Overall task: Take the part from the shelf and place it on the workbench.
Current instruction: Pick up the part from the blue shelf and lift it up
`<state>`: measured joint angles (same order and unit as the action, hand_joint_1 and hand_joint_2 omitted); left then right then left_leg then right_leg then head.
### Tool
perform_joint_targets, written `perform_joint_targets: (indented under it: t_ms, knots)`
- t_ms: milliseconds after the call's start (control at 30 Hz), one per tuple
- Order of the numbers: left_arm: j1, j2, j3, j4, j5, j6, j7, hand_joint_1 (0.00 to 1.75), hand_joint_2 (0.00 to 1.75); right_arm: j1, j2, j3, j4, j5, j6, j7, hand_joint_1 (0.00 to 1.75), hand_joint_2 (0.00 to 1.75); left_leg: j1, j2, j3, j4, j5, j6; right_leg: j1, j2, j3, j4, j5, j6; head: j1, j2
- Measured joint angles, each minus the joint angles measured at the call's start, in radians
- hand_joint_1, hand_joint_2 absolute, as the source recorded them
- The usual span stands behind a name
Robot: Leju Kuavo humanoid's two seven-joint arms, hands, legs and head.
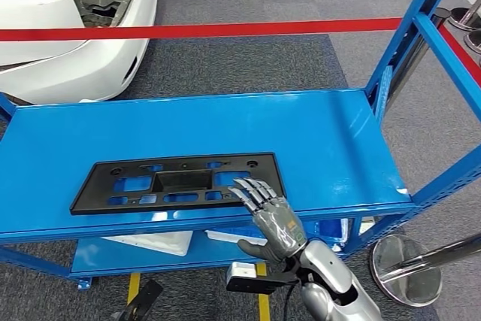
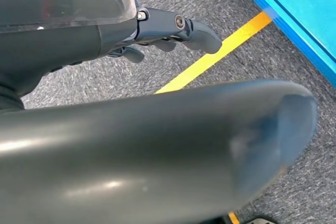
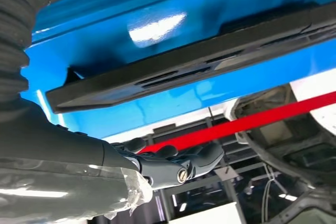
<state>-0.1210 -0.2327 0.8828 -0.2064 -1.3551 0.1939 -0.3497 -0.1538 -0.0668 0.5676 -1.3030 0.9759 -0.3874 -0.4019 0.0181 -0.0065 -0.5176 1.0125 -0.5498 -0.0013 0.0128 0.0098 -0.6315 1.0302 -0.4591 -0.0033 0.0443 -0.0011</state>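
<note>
Head view: right hand (image 1: 271,212), fingers spread flat over flat black plastic part (image 1: 176,181).
Part: on blue metal shelf (image 1: 334,140).
Left hand (image 2: 174,30): fingers loose, grasping nothing.

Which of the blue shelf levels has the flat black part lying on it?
The upper shelf level: the black part lies flat on it, with the right robot hand reaching over its near right corner. The lower level holds white pieces instead.
</note>
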Motion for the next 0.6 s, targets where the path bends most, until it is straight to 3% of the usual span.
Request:
perform_joint_targets:
  t_ms: [333, 600]
  knots:
    - [-0.003, 0.000, -0.011, 0.000, -0.004, 0.000, 0.005, 0.00, 0.00, -0.070, -0.025, 0.073, 0.044, 0.013, 0.066, -0.017, 0.00, 1.75, -0.003, 0.000, 0.000, 0.000, 0.000, 0.000, -0.004, 0.000, 0.000, 0.000, 0.000, 0.000, 0.000, 0.000]
    - [-0.005, 0.000, -0.022, 0.000, -0.003, 0.000, 0.012, 0.00, 0.00, -0.156, -0.033, 0.141, 0.092, 0.035, 0.043, 0.010, 0.00, 1.75, -0.003, 0.000, 0.000, 0.000, 0.000, 0.000, -0.004, 0.000, 0.000, 0.000, 0.000, 0.000, 0.000, 0.000]
